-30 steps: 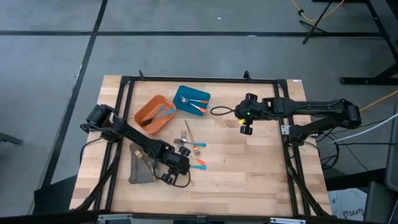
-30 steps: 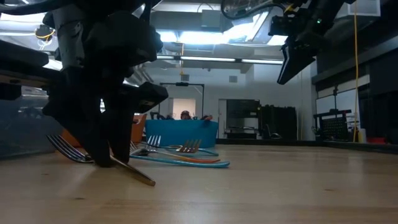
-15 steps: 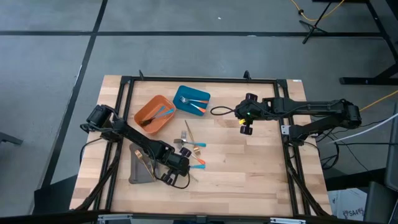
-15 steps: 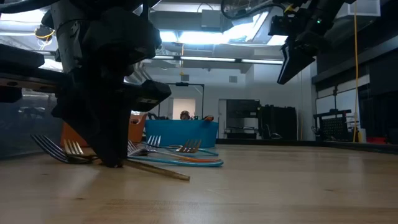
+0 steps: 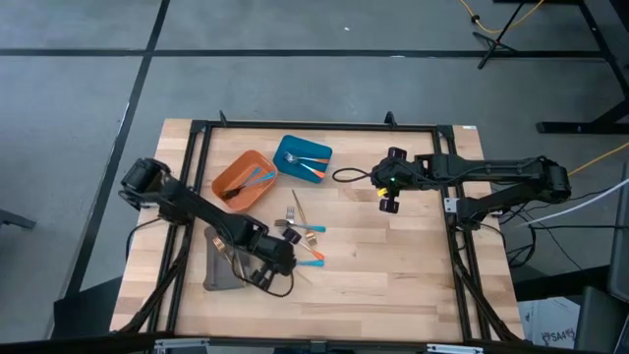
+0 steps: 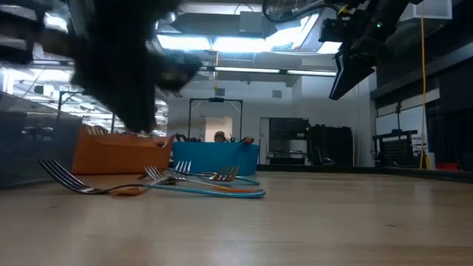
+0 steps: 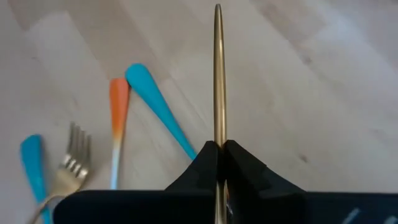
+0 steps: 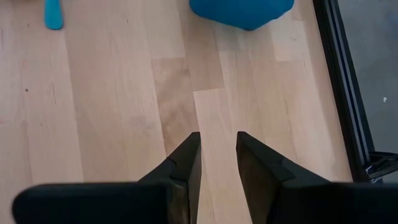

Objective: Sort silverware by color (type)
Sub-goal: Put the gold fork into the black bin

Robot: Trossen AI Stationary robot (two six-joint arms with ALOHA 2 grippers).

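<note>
Holding a gold-coloured piece [image 7: 218, 74] pinched between its closed fingers, my left gripper [image 7: 219, 155] is lifted off the table [image 5: 393, 265]; the thin handle runs straight out past the fingertips, and I cannot tell whether it is a fork or a spoon. From above, the left arm reaches diagonally across from the table's left edge, with the gripper [image 5: 267, 264] just beside the grey tray [image 5: 218, 267]. Beyond the fingertips on the wood lie a blue handle [image 7: 160, 112] and an orange handle [image 7: 117, 118] meeting at their tips, with a gold fork head [image 7: 69, 163] and another blue handle [image 7: 33, 167] off to one side. In the low view the arm is a dark blur hanging above the loose forks [image 6: 89, 183].

My right gripper [image 8: 217, 155] hovers high over bare wood, fingers [image 8: 186, 163] slightly parted and holding nothing, the blue tray [image 8: 241, 11] ahead of them. From above, that arm stretches in from the right edge, gripper [image 5: 389, 193] pointing down, well apart from the silverware pile [image 5: 300, 231]. The orange tray [image 5: 243, 181] and blue tray each hold a few pieces
</note>
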